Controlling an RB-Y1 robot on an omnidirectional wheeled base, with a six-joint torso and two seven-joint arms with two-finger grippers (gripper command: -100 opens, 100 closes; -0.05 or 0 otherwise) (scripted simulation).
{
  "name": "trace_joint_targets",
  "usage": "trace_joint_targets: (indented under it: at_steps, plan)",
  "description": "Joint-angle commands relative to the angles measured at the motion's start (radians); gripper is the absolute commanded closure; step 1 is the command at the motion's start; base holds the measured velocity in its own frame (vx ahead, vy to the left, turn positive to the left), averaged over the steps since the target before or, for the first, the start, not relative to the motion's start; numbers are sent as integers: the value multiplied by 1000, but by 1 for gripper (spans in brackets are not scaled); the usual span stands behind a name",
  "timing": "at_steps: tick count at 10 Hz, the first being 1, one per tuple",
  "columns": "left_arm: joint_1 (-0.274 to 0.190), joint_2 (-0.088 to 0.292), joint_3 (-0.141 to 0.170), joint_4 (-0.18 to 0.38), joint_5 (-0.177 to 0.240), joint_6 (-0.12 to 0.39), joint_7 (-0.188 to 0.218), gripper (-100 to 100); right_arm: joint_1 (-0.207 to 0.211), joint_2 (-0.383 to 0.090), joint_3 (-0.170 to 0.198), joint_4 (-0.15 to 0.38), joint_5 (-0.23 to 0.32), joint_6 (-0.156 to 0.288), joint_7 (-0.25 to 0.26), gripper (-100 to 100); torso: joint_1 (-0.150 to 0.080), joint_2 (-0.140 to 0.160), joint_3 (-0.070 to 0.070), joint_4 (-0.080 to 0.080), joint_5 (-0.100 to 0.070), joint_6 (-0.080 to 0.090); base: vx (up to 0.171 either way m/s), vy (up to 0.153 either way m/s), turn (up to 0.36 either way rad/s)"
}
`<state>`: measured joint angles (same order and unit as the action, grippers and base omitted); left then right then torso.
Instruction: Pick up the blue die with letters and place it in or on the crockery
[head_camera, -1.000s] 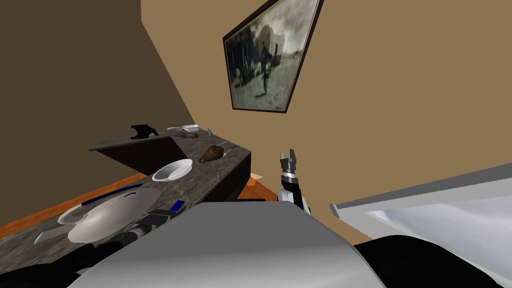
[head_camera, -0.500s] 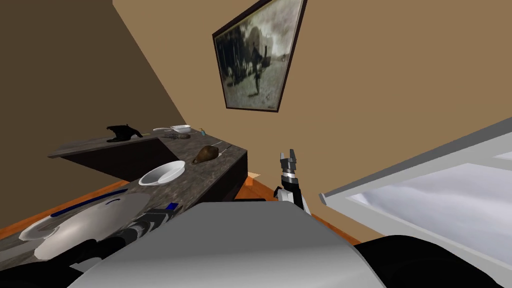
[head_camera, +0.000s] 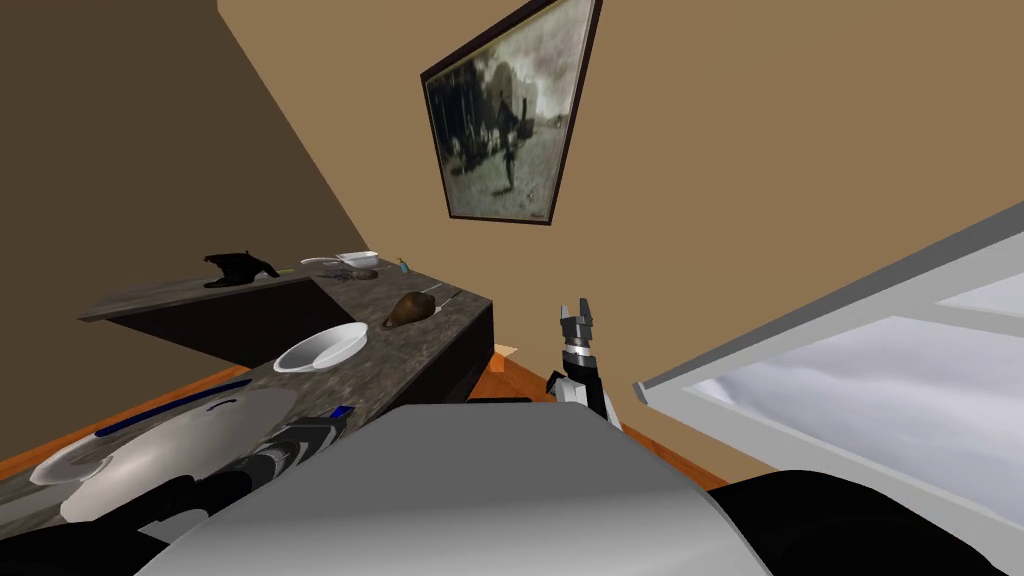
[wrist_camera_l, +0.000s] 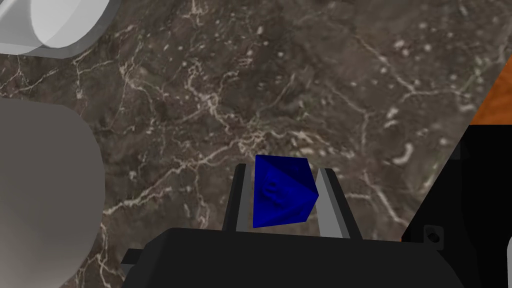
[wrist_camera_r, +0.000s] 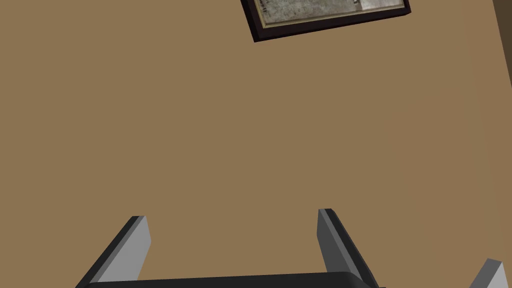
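Note:
The blue die (wrist_camera_l: 280, 192) sits between the two fingers of my left gripper (wrist_camera_l: 284, 171), and both blades press its sides over the dark marbled counter (wrist_camera_l: 310, 75). In the head view the die (head_camera: 341, 411) shows as a small blue patch at the tip of my left hand, near the counter's front edge. A white bowl (head_camera: 322, 347) stands on the counter a little beyond it. A broad pale grey dish (head_camera: 180, 450) lies close beside the left hand. My right gripper (head_camera: 577, 312) is raised off the counter's end, fingers open and holding nothing.
A brown lump (head_camera: 410, 308) lies further along the counter (head_camera: 400, 360). A black object (head_camera: 238, 268) and small white dishes (head_camera: 355, 259) sit at the far end. A white-framed window (head_camera: 850, 340) is on the right. Orange floor (head_camera: 500, 378) shows past the counter's end.
The whole head view has swung and rolled, so my head has moved. The die and my left hand have moved a little over the counter. The right arm has not moved.

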<state>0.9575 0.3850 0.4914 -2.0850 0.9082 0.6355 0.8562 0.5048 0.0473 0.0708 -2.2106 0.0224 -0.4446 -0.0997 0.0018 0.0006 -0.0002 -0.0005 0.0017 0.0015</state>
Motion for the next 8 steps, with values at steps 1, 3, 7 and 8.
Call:
trace_joint_targets:
  at_steps: [1, 3, 7, 8]
  plan:
    - [0, 0, 0, 0, 0, 0, 0, 100, 0, 0, 0, 0, 0, 0, 0, 0, 0, 0, 0, 0, 0, 0, 0, 0, 0]
    - [0, 0, 0, 0, 0, 0, 0, 0, 0, 0, 0, 0, 0, 0, 0, 0, 0, 0, 0, 0, 0, 0, 0, 0, 0]
    - [88, -10, -40, -105, 19, -13, -35, 100, 0, 0, 0, 0, 0, 0, 0, 0, 2, -3, -2, -1, 0, -1, 57, 45, 181]
    - [101, -11, -46, -120, 21, -15, -39, 100, 0, 0, 0, 0, 0, 0, 0, 0, 3, -4, -2, -1, 1, -1, 60, 44, 128]
